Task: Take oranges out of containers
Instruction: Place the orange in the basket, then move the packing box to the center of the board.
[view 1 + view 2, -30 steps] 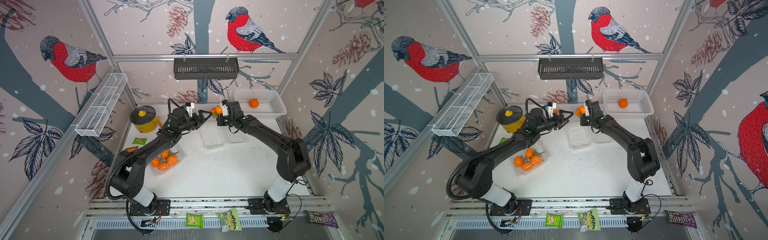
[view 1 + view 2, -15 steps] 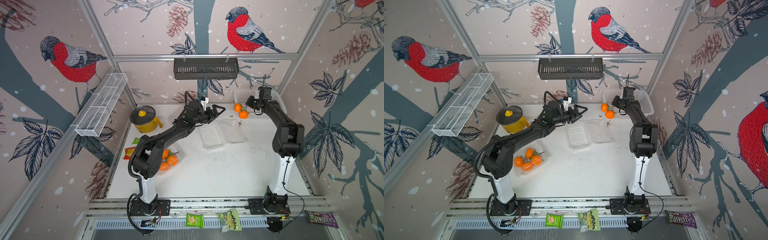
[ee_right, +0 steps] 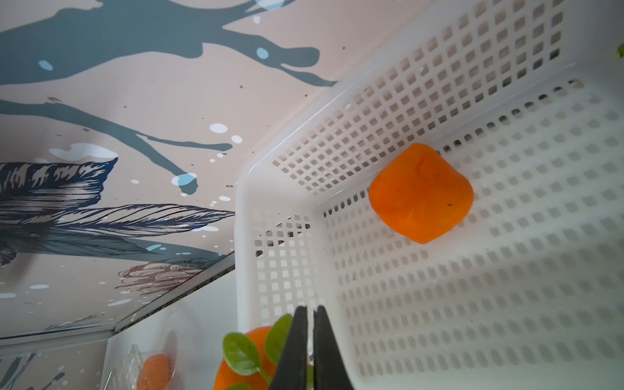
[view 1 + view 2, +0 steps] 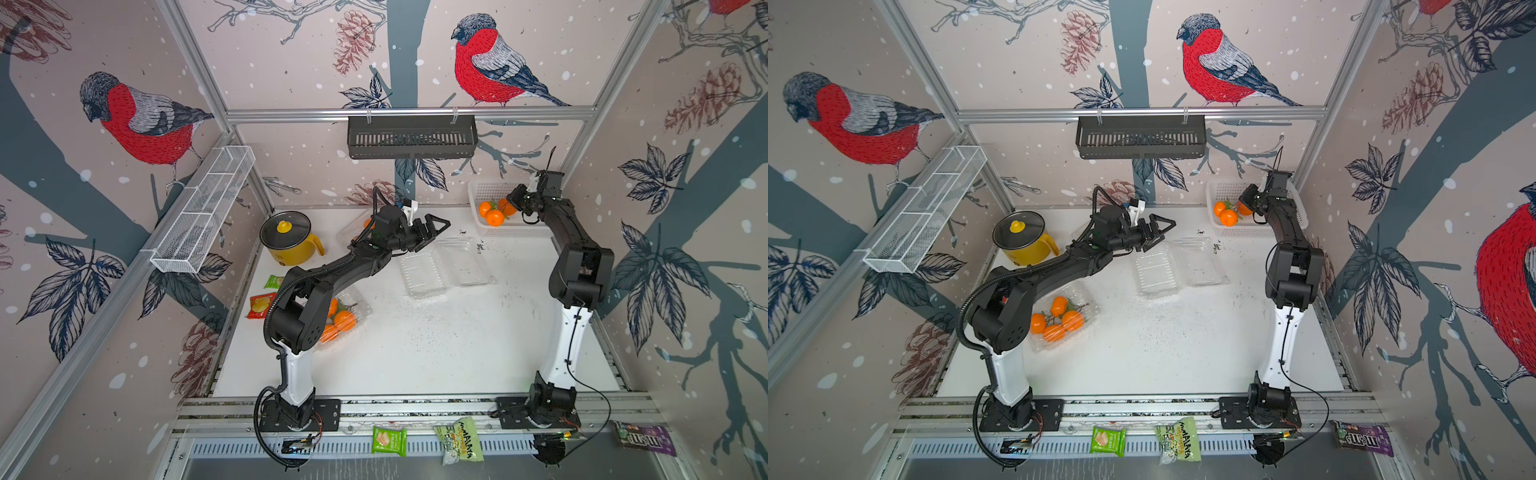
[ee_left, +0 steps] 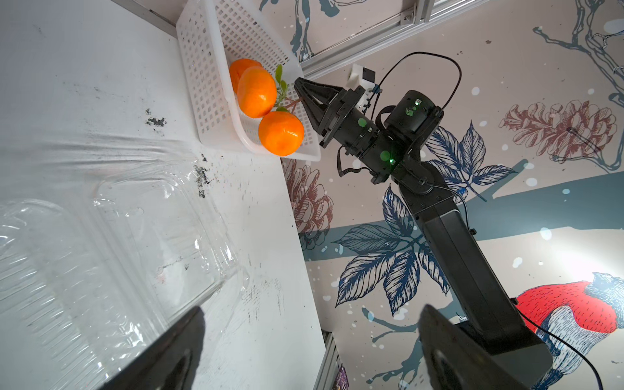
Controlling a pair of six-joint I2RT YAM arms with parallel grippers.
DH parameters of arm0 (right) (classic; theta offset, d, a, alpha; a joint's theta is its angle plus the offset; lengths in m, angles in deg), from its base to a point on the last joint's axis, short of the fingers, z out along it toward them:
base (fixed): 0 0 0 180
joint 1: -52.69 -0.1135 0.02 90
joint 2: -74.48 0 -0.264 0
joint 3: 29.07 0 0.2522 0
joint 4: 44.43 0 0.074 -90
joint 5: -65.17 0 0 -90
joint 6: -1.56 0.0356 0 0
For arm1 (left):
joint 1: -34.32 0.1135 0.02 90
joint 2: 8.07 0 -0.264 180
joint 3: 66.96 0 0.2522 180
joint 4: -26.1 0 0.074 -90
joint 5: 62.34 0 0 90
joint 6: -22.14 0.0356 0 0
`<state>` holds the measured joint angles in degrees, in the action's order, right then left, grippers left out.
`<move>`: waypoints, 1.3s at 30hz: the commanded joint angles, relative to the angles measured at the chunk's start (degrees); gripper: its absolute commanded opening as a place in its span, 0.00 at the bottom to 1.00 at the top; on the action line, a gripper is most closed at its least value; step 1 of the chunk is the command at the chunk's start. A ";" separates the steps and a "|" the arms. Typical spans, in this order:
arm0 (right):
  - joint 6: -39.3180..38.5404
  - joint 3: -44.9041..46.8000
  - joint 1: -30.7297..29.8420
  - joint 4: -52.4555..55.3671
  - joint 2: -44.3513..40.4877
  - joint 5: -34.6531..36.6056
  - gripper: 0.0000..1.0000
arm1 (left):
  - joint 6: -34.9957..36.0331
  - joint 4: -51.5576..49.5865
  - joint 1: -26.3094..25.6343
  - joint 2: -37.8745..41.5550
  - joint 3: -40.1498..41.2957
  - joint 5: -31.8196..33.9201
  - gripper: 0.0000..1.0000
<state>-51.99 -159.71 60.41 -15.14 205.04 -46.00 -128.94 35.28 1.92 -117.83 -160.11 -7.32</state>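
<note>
My right gripper (image 5: 297, 86) hangs over the white basket (image 4: 536, 230) at the back right, shut on the leafy stem of a small bunch of oranges (image 5: 256, 93); the bunch dangles at the basket's near end (image 4: 493, 216). One loose orange (image 3: 420, 192) lies on the basket floor. My left gripper (image 4: 436, 226) is open and empty above the empty, opened clear container (image 4: 446, 266) mid-table. A second container (image 4: 1059, 320) at the front left holds several oranges, partly behind my left arm. A third container (image 4: 353, 228) with an orange sits behind the left wrist.
A yellow pot (image 4: 289, 237) stands at the back left. Snack packets (image 4: 262, 305) lie along the left edge. A black rack (image 4: 411, 137) hangs on the back wall and a wire shelf (image 4: 203, 208) on the left wall. Dark crumbs are scattered on the white table (image 4: 436, 353).
My right arm has swung from above the middle containers to the basket at the back right, carrying the bunch of oranges. My left gripper stayed open and shifted a little to the right.
</note>
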 commanded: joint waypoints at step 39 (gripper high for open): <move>-7.76 36.63 -61.13 -12.55 -18.72 7.31 1.00 | 29.56 -62.34 41.88 55.71 32.46 26.67 0.97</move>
<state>-61.54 -120.79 0.72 -25.42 183.55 -36.84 -100.44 -22.20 42.07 -62.92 -128.77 18.06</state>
